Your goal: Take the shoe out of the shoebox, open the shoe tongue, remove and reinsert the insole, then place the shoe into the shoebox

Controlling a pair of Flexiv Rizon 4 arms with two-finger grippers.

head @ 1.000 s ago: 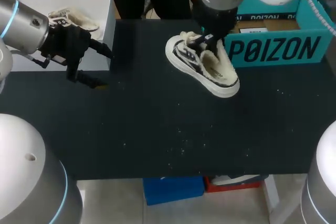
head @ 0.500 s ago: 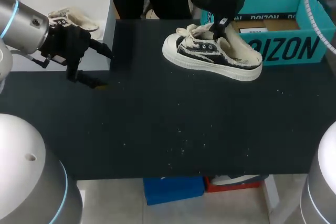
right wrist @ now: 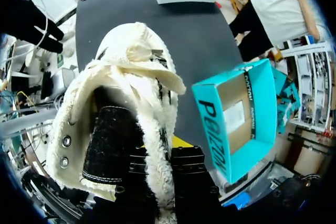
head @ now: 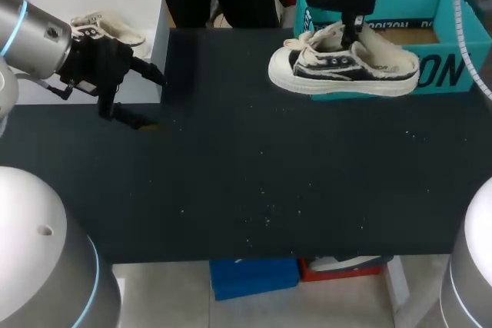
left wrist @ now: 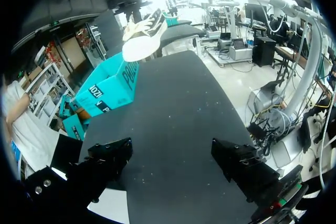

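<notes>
**Shoe held aloft at the shoebox, left arm idle far off**

Farthest to the left of the teal shoebox point(head: 450, 1), a white bin point(head: 157, 13) sits at the table's point(head: 246, 190) back corner with a second fleece-lined shoe point(head: 108, 27) lying inside it. Just in front of that bin, well apart from the shoebox, the left gripper point(head: 144, 99) hangs well above the dark tabletop. Its fingers point(left wrist: 107, 161) are spread wide and released, with only bare table between them.

Closer to the shoebox, the shoe point(head: 346, 71) is lifted clear of the table, sole down and roughly level. Its toe points away from the shoebox and its heel overlaps the box's front wall in the head view. The right arm comes down from above the shoebox's left end, and the right gripper point(right wrist: 165, 166) is clenched on the shoe's fleecy collar, one finger inside and one outside. The shoebox stands open-topped at the table's right rear, its opening unobstructed
</notes>
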